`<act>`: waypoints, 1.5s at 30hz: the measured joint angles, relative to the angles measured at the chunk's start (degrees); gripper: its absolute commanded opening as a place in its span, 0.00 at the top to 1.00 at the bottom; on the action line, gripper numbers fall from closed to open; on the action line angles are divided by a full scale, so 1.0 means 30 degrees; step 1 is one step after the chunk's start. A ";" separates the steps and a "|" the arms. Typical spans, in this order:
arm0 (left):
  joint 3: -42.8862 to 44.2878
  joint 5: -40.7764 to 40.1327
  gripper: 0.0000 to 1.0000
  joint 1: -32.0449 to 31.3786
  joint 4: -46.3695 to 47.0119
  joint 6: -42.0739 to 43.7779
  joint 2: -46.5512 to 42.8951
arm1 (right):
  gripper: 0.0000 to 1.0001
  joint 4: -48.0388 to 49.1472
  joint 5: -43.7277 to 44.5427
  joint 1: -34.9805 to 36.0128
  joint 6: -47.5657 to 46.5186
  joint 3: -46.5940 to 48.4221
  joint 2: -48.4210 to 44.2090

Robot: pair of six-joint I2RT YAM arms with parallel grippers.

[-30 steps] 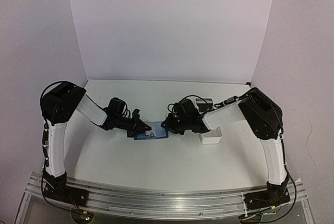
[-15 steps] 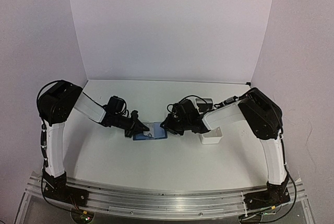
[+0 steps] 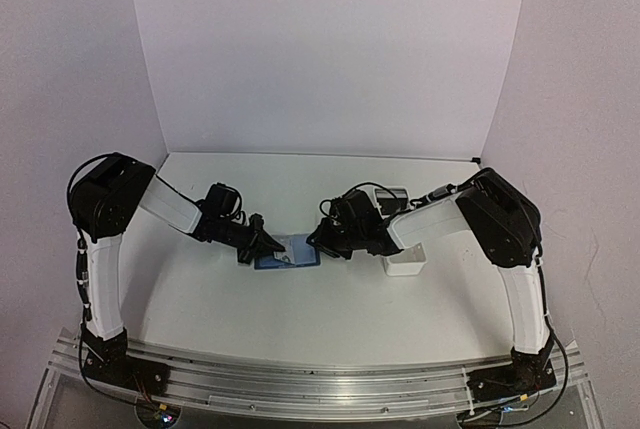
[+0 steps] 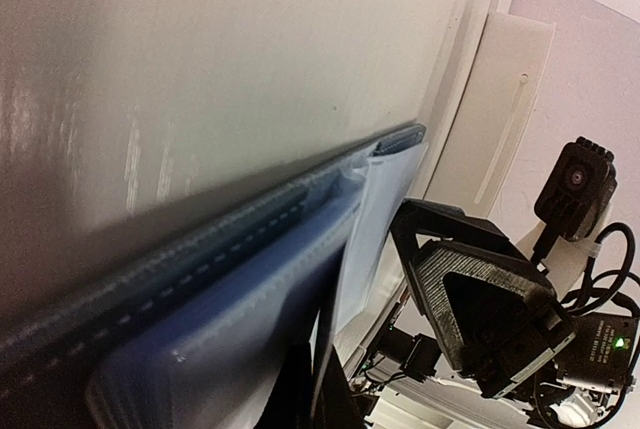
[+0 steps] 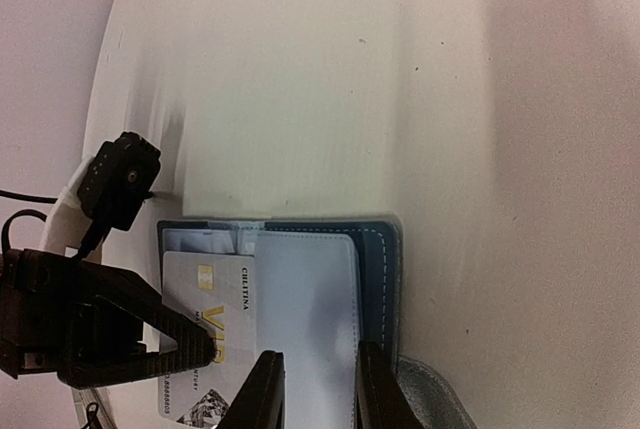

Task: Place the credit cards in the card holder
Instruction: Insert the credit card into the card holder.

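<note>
Your two arms meet at the middle of the worktop (image 3: 300,314) over the blue card holder (image 3: 292,255). It lies open and flat, with the white tray (image 3: 405,266) a little to its right, beneath your right forearm. Your left hand (image 3: 262,243) comes in from the left. It looks closed on a pale credit card (image 5: 215,299) marked "VIP". One end of that card lies beside the holder's light blue inner flap and the rest sticks out toward your left hand. Your right hand (image 3: 322,240) sits at the holder's opposite edge with its fingers (image 5: 268,389) a narrow gap apart and the flap showing between them. You cannot tell from these views whether they press on it. A silvery edge shows beside the right finger, too cut off to identify.
</note>
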 measured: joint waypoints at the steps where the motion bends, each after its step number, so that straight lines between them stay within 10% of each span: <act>1: 0.0004 0.0000 1.00 0.0000 0.0017 -0.0037 0.0000 | 0.78 0.0000 -0.0007 0.0000 -0.0004 0.0000 0.0000; 13: 0.0874 0.0691 1.00 -0.0027 0.1130 0.1010 0.1155 | 0.78 0.0007 -0.0066 -0.0007 -0.0056 0.0000 0.0015; 45: 0.2317 -0.1412 1.00 -0.0160 -0.3795 1.5069 0.0193 | 0.78 0.0360 -0.0618 -0.0095 -0.0759 -0.0138 0.0062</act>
